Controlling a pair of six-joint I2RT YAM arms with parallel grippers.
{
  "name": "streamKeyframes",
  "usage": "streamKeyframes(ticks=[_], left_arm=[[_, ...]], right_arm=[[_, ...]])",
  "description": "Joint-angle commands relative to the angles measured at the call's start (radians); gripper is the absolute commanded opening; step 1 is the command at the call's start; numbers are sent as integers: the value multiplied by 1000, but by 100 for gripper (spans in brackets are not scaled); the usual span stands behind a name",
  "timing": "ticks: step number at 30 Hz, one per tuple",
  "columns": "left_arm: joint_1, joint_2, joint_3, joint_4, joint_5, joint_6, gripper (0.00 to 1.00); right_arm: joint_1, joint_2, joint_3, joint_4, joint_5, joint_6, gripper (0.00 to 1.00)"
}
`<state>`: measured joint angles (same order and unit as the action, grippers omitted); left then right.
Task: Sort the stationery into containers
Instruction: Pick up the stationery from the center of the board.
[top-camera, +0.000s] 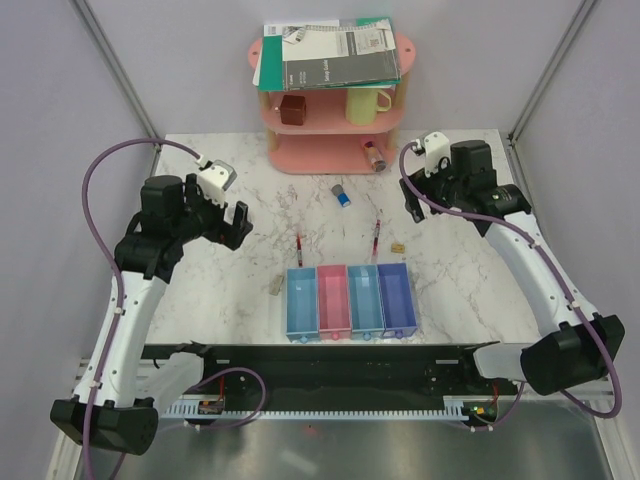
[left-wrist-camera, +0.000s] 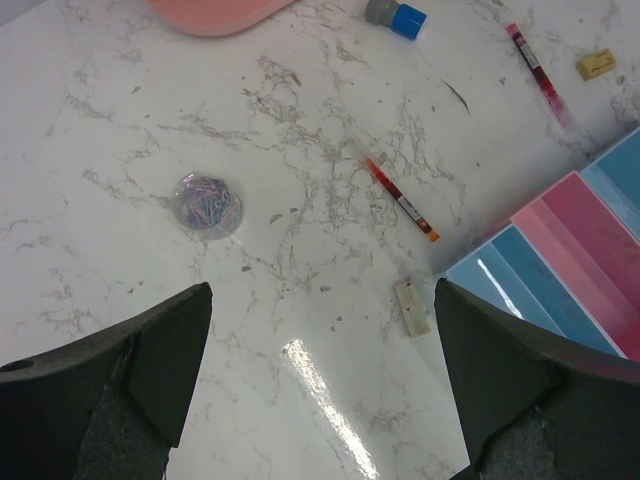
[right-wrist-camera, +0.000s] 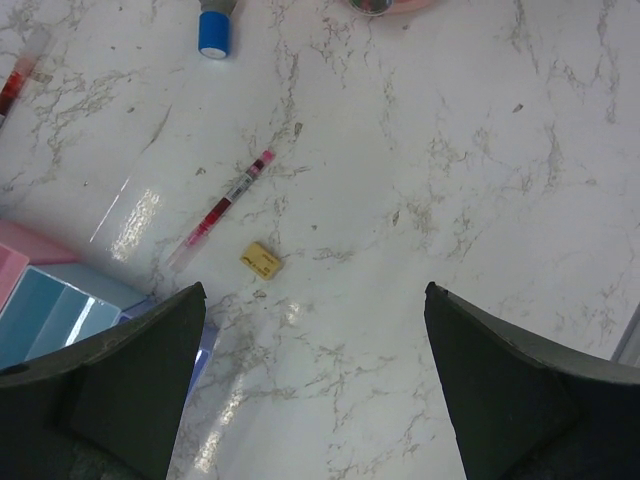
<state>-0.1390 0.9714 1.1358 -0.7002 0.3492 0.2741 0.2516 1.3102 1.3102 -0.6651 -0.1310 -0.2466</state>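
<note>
Four joined trays (top-camera: 350, 300), blue, pink, light blue and violet-blue, stand at the table's near middle. Two red pens (top-camera: 299, 246) (top-camera: 375, 238) lie just behind them. A blue-capped tube (top-camera: 341, 193) lies farther back. A tan block (top-camera: 398, 245) lies right of the pens and a grey block (top-camera: 279, 288) left of the blue tray. A cylinder (top-camera: 374, 153) lies on the rack's bottom shelf. My left gripper (top-camera: 230, 220) is open and empty above the table; its wrist view shows the round disc (left-wrist-camera: 207, 205), a pen (left-wrist-camera: 400, 198) and the grey block (left-wrist-camera: 412, 308). My right gripper (top-camera: 418, 197) is open and empty, with the tan block (right-wrist-camera: 261, 260) and a pen (right-wrist-camera: 225, 205) ahead of it.
A pink shelf rack (top-camera: 330, 125) stands at the back with grey-green notebooks (top-camera: 330, 52) on top, and a brown cube (top-camera: 292, 108) and a yellow mug (top-camera: 366, 102) on its middle shelf. Grey walls close in the table on both sides.
</note>
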Motion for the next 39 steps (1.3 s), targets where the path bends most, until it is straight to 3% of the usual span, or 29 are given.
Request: streamKeyframes(ticks=[1,5,9,15,21,29,39], left_arm=[[-14,-7,15,36,-47,7,100],[-19,-13,1,36,-32,42,100],[-20,-25,-13,33,-12,77,100],[-20,-62,-25,21,-1,111,100],[-20,-76,-42,1,-26,135,100],[-20,-20,1,-9,-24,189,100],[-28,81,99,-13,-44,204,100]], right_arm=[[21,15,35,47,65,-34,98],[25,63,18,134,102,-45,98],[25,110,-34,333,123,-11,98],[23,272,-80,570,65,79,97],[25,489,61,591,56,109,96],[18,661,280,599,30,60,96],[17,791,204,832,11,90,93]])
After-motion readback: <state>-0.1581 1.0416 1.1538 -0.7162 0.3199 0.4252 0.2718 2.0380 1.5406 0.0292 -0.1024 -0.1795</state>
